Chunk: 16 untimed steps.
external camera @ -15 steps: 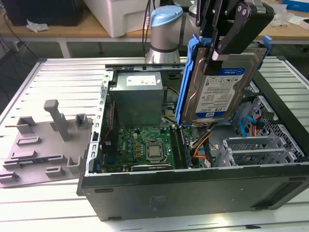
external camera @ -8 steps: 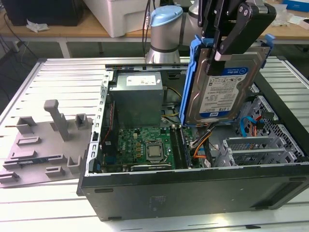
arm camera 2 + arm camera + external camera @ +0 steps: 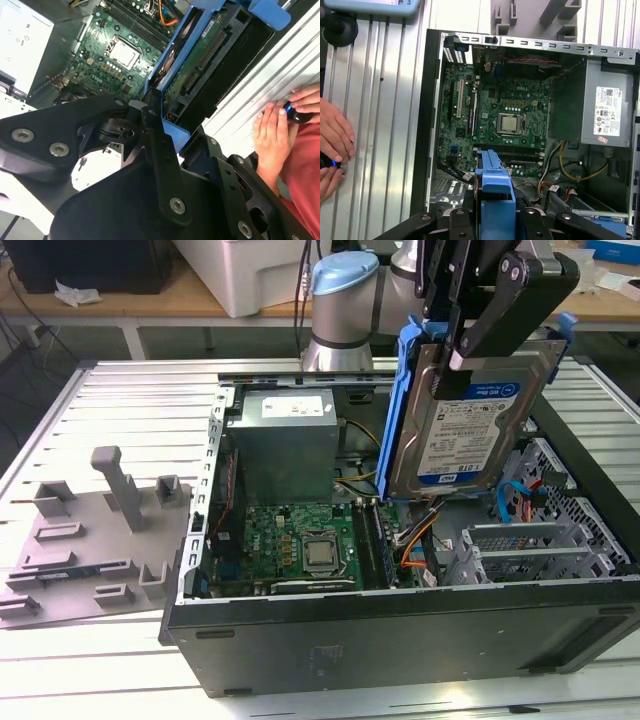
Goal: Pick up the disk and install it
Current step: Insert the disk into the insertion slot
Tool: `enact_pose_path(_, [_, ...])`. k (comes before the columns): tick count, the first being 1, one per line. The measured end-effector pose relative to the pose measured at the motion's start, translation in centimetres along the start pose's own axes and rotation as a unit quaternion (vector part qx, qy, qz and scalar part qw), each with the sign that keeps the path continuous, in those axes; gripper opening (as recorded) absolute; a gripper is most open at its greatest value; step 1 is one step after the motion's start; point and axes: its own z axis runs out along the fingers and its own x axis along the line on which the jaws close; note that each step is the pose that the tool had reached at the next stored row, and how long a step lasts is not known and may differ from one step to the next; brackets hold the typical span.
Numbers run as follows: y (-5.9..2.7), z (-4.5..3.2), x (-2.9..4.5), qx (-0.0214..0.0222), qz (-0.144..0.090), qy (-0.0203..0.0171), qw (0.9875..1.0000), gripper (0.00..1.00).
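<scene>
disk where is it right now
The disk is gripped by the hand and hangs tilted above the open computer case; in the exterior view it is right of the power-supply box and over the drive cage.

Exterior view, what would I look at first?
The disk with its blue rails, clamped in the black gripper and held up above the open computer case. Next comes the green motherboard inside the case, lower and toward the exterior view's left of the disk. In the first wrist view, a person's hand is over the ribbed table beside the case.
</scene>
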Motion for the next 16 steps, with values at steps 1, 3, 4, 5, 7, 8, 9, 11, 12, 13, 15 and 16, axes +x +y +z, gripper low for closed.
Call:
enact_pose_path(1, [-0.04, 0.0, 0.21, 0.0003, 0.001, -0.0022, 1.0, 0.37])
enact_pose_path(3, [-0.1, -0.01, 0.47, 0.0006, 0.002, -0.0044, 1.0, 0.37])
enact_pose_path(4, [-0.12, 0.0, 0.58, 0.0007, 0.002, -0.0053, 1.0, 0.37])
enact_pose_path(5, [-0.16, 0.0, 0.76, 0.0008, 0.003, -0.0068, 1.0, 0.37])
enact_pose_path(7, [-0.22, -0.01, 0.94, 0.0011, 0.004, -0.0088, 1.0, 0.37])
enact_pose_path(8, [-0.27, -0.01, 1.06, 0.0012, 0.006, -0.0106, 0.9999, 0.37])
enact_pose_path(9, [-0.36, -0.01, 1.18, 0.0014, 0.007, -0.0128, 0.9999, 0.37])
enact_pose_path(11, [-0.53, -0.02, 1.28, 0.0016, 0.009, -0.015, 0.9998, 0.37])
enact_pose_path(12, [-0.65, -0.02, 1.34, 0.0018, 0.011, -0.0163, 0.9998, 0.37])
enact_pose_path(13, [-0.8, -0.03, 1.42, 0.0019, 0.012, -0.0173, 0.9998, 0.37])
enact_pose_path(15, [-0.96, -0.04, 1.56, 0.0018, 0.013, -0.0174, 0.9998, 0.37])
enact_pose_path(16, [-0.98, -0.03, 1.6, 0.0019, 0.014, -0.0175, 0.9998, 0.37])
